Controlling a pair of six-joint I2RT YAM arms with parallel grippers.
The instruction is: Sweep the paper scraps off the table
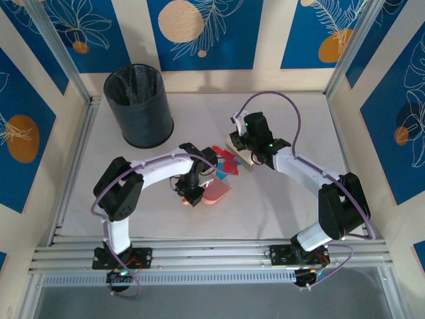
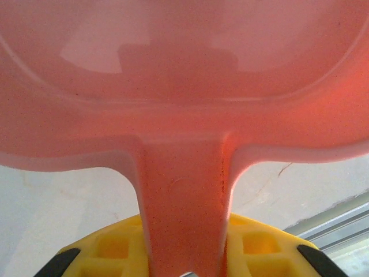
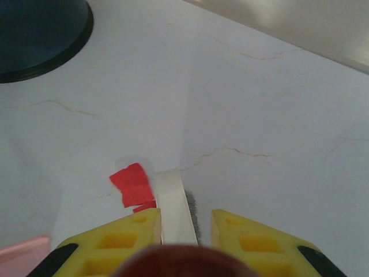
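Red and blue scraps lie mid-frame between brush and seemingly empty dustpan; left gripper grips the dustpan, right gripper grips the brush; sweeping not yet done.

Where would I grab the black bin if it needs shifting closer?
I'd take the bin by its near rim, from straight above, one finger inside and one outside. It stands upright, mouth open, and its round body looks too wide for the jaws.

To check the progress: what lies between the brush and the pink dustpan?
In the top view, red and blue paper scraps lie between the brush and the pink dustpan.
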